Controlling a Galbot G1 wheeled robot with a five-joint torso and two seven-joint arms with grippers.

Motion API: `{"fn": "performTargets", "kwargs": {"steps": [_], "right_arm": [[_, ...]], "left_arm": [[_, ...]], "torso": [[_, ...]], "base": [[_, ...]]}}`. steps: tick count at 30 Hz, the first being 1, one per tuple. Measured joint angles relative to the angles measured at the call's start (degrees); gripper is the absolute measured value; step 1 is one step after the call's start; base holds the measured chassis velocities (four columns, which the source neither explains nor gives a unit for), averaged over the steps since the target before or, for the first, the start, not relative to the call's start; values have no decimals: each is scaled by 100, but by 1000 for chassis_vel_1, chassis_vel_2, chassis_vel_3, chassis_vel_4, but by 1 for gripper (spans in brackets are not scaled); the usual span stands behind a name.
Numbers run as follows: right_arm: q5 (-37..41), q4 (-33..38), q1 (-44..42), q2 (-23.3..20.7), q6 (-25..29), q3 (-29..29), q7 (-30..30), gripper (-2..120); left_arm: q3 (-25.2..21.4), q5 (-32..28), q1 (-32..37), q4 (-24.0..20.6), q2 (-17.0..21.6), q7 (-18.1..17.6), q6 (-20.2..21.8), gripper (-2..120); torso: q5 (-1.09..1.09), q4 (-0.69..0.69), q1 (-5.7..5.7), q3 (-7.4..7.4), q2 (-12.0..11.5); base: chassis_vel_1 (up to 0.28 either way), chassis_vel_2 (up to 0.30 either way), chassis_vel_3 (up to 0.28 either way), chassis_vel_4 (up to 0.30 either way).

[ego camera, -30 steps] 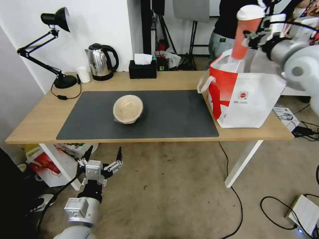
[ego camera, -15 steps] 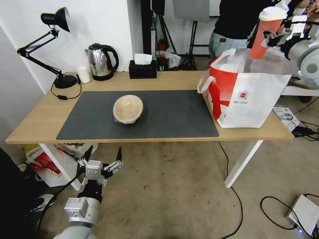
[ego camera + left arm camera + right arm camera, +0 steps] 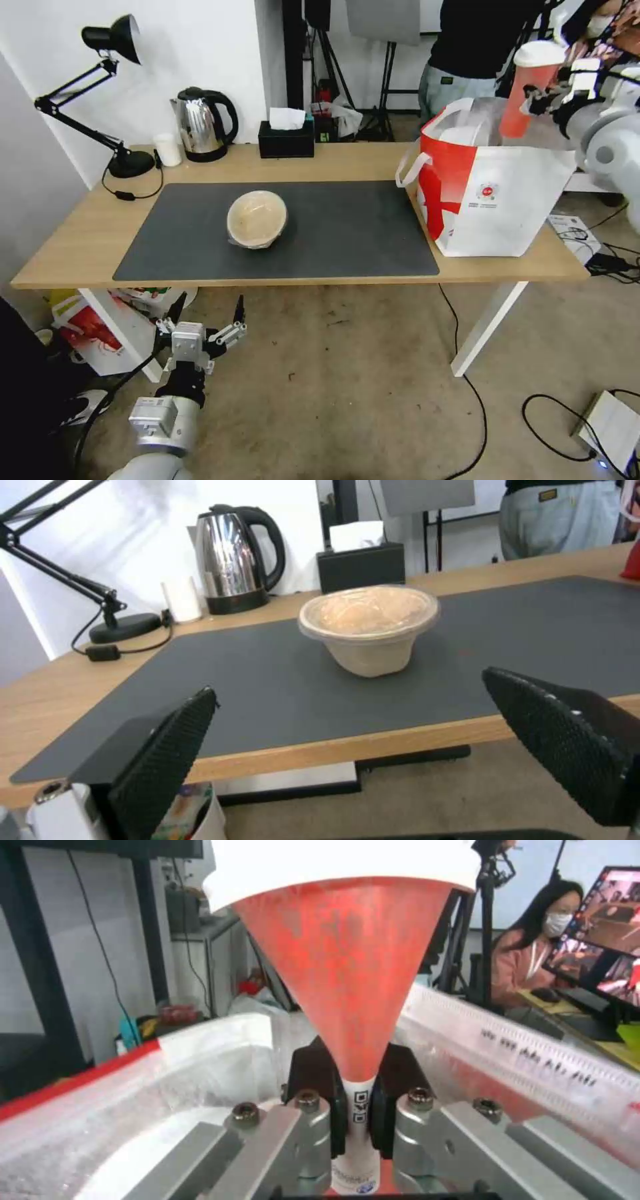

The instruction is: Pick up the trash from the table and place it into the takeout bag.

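Above the open takeout bag (image 3: 507, 207), right gripper (image 3: 543, 100) clamped on red drink cup (image 3: 527, 90), cup tilted, white lid up, base near bag's rim. White bowl (image 3: 467, 135) sits inside bag at the tabletop's (image 3: 333, 163) right end. Tan lidded bowl (image 3: 257, 219) on grey mat (image 3: 347, 233), mid-tabletop. Behind: tissue box (image 3: 287, 141), kettle (image 3: 203, 123), lamp (image 3: 100, 93). Left gripper (image 3: 200, 320) parked in front of the tabletop's front edge, fingers (image 3: 160, 750) apart.

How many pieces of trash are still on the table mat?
1: the tan lidded bowl sits on the mat. The red cup is in the right end effector over the takeout bag, whose contents are mostly hidden.
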Motion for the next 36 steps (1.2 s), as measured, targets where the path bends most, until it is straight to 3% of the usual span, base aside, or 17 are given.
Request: {"fn": "performTargets", "kwargs": {"steps": [9, 14, 18, 22, 23, 36], "right_arm": [[-141, -268, -78, 189, -49, -161, 40, 5], [-30, -192, -64, 192, -552, -340, 404, 5], [83, 47, 56, 107, -1384, -358, 476, 21], [189, 162, 232, 20, -1680, -454, 513, 35], [189, 162, 232, 20, -1680, -454, 513, 35], [255, 277, 544, -243, -1872, -834, 566, 86]], "left_arm": [[0, 0, 0, 0, 0, 0, 0, 100], [0, 0, 0, 0, 0, 0, 0, 100], [0, 0, 0, 0, 0, 0, 0, 100], [0, 0, 0, 0, 0, 0, 0, 100], [0, 0, 0, 0, 0, 0, 0, 100], [0, 0, 0, 0, 0, 0, 0, 100]], "torso": [[0, 1, 0, 0, 0], [0, 0, 0, 0, 0], [0, 0, 0, 0, 0], [-2, 0, 0, 0, 0], [-2, 0, 0, 0, 0], [0, 0, 0, 0, 0]], "base": [[0, 0, 0, 0], [0, 0, 0, 0], [0, 0, 0, 0], [0, 0, 0, 0], [0, 0, 0, 0], [0, 0, 0, 0]]}}
